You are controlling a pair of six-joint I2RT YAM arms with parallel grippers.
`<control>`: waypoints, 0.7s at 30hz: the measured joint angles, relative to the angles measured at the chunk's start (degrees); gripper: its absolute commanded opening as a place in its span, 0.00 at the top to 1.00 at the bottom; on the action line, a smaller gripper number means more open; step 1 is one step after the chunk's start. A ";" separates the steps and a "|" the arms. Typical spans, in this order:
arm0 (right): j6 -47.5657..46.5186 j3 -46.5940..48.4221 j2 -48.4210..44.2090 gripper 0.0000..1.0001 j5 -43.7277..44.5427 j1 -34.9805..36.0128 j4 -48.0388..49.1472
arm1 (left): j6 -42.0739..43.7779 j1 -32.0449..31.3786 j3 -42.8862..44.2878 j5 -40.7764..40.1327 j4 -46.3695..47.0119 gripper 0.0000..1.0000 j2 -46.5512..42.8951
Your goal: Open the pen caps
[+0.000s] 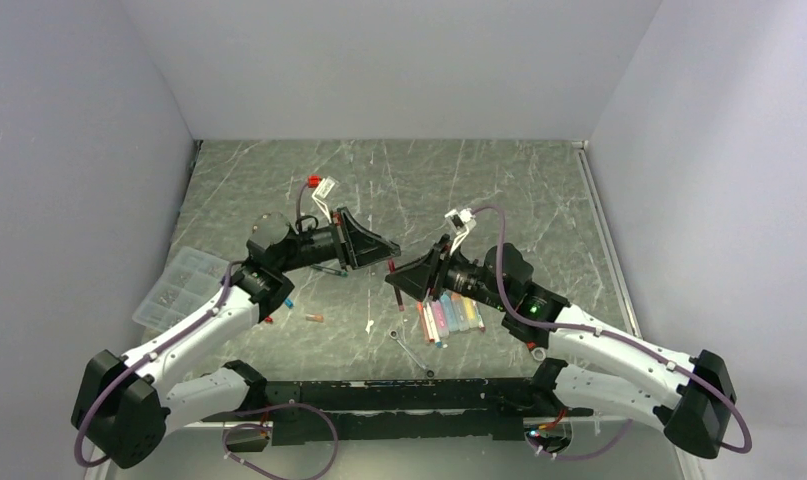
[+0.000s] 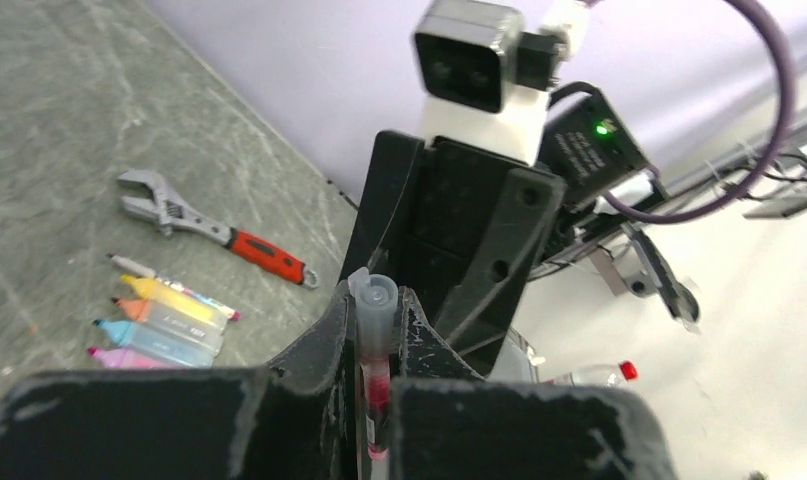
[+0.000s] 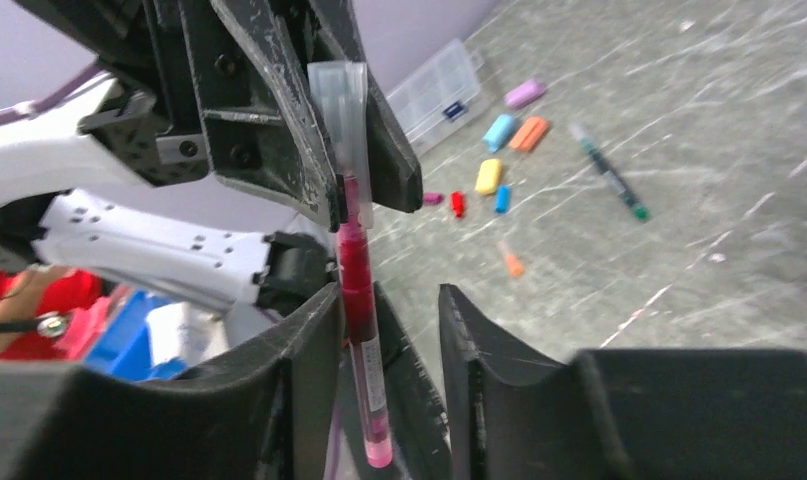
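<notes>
One clear cap [image 3: 339, 100] clamped tight in left gripper [image 3: 367, 205]; red pen [image 3: 355, 270] barrel loose between parted jaws of right gripper [image 3: 387, 300].

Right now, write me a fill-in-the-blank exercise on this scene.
The left gripper is shut on a thin ____ pen with a clear plastic cap. The right gripper has its jaws ____. The pastel plastic highlighters lie beside a red-handled silver ____.
Missing: red; open; wrench.

Soft, even light fills the overhead view; shadows are faint. In both wrist views the near fingers [image 3: 629, 410] look blurred.
</notes>
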 measured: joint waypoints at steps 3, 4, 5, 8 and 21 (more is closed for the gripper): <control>2.34 0.00 0.59 0.74 -3.85 -0.50 1.16 | -2.80 0.00 -0.15 2.75 5.73 1.00 1.97; 3.15 0.00 0.83 0.75 -4.90 -0.57 1.88 | -3.78 0.00 -0.22 3.52 7.48 1.00 2.69; 3.98 0.00 1.01 0.75 -5.75 -0.63 2.49 | -4.68 0.00 -0.33 4.13 9.09 1.00 3.37; 6.62 -0.13 1.77 0.74 -7.96 -1.18 5.35 | -6.64 0.00 -0.94 5.35 11.85 1.00 4.20; 10.14 -1.84 3.39 1.00 -10.75 -1.60 12.48 | -5.11 -0.04 -1.01 2.69 5.60 1.00 -0.61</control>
